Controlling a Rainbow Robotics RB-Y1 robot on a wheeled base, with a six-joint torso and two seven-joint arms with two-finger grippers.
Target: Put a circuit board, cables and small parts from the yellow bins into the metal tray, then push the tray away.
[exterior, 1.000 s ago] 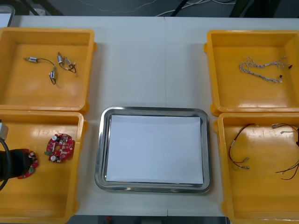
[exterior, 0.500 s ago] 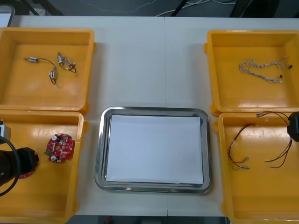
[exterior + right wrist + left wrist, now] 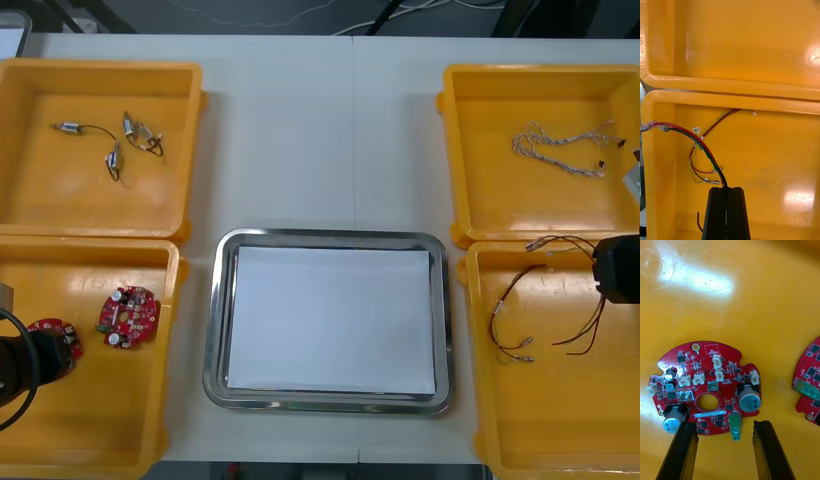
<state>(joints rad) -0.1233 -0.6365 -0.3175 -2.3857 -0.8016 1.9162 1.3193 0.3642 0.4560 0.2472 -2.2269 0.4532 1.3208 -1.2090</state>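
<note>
**Early stage of loading.** The rectangular metal tray, white inside, sits at mid-table with nothing in it. No board, cable or small part has reached it, and the closing push is also left to do. Left of the tray, in the near yellow plastic bin, the left gripper has its black fingers wide apart at the edge of a round red circuit board. This board lies flat on the bin floor, not yet gripped. A second round red board lies closer to the tray in the same bin. Right of the tray, over the near right yellow bin, the right gripper is pinched closed on a thin red and black cable, whose free end trails toward the tray. A red and yellow cable lies loose on that bin's floor. The small metal parts, left of and beyond the tray, and the twisted blue and white cable, right of and beyond it, lie untouched. By this evidence, one cable pick is under way and a board pick is about to begin.
</note>
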